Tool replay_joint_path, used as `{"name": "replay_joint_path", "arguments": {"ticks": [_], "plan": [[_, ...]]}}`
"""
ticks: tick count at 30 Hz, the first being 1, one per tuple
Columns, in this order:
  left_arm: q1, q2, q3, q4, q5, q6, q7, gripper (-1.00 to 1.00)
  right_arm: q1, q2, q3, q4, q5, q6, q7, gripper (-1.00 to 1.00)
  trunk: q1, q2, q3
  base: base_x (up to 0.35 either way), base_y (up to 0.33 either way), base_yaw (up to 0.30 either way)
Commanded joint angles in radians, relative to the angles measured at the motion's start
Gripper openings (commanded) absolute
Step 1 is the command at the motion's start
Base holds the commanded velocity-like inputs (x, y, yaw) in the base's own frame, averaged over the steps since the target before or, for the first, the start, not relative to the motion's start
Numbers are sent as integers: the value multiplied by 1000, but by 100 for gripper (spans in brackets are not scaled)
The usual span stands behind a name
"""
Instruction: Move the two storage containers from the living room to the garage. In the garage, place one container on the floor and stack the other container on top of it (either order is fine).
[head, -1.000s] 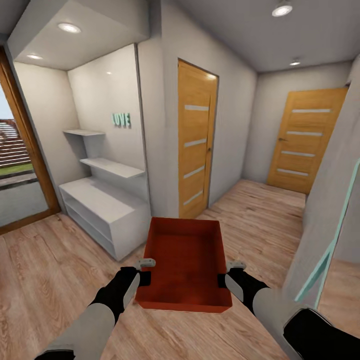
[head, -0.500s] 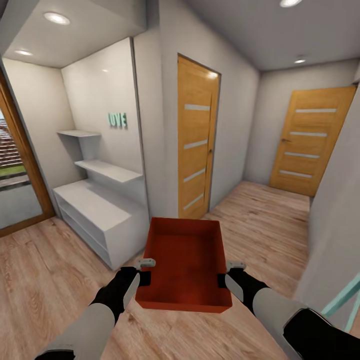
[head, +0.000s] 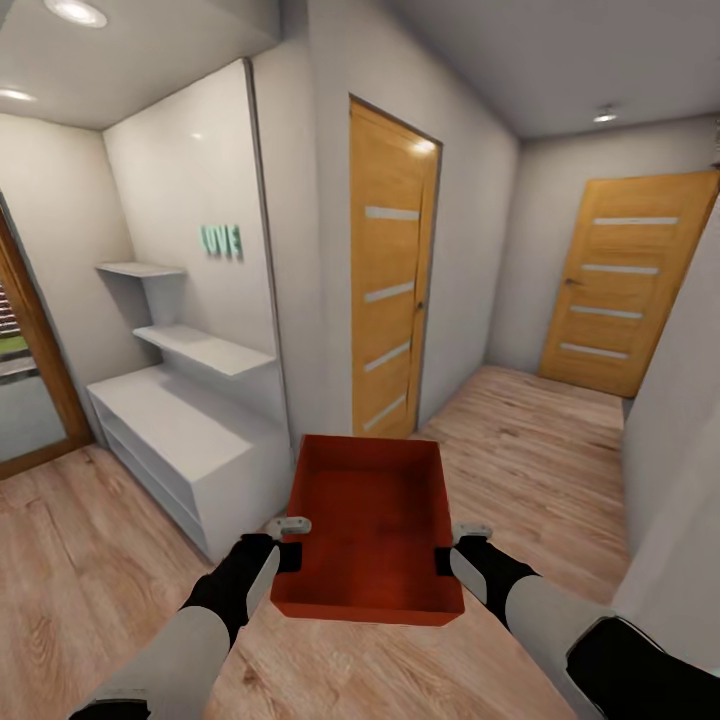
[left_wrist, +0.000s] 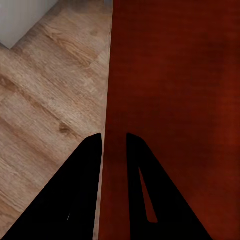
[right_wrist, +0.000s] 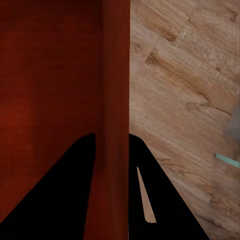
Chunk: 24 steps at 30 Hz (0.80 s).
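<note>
One orange-red storage container (head: 370, 525) was seen carried above the light wood plank floor (head: 80, 560) of a hallway, held between the two arms; the second container was not made out, and the dark concrete of the garage had not been reached. The bin was judged stiff and light: its straight walls showed no bowing under the grip, and it was empty, so little weight was to be expected; the smooth plain walls were judged somewhat slippery, so that a pinch over the rim of each side wall, about midway along it, seemed the soundest hold, and that was where it was taken.

The left gripper (head: 290, 545) was clamped over the container's left wall, one finger outside and one inside, as was confirmed in the left wrist view, where the dark fingers (left_wrist: 75, 195) straddled the wall's edge (left_wrist: 107, 100); the right gripper (head: 455, 548) was likewise closed upon the right wall, its fingers (right_wrist: 65, 185) set on either side of the rim (right_wrist: 116, 75) in the right wrist view. The bin was thus held level and centred between the hands, just ahead of the trunk.

A white shelf unit (head: 180, 440) stood to the left; a near wooden door (head: 390, 290) and a farther one (head: 625, 285) were seen ahead.
</note>
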Motion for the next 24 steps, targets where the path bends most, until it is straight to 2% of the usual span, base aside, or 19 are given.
{"name": "replay_joint_path", "arguments": {"ticks": [1, 24], "plan": [[-1, 4, 10, -1, -12, 6, 6, -100, 0, -1, 52, -5, -32, 1, -5, -100, 1, -1, 0, 322, 0, -180], [-1, 4, 9, -1, -12, 6, 6, -100, 0, -1, 52, -5, -32, 1, -5, -100, 1, -1, 0, 322, 0, -239]]}}
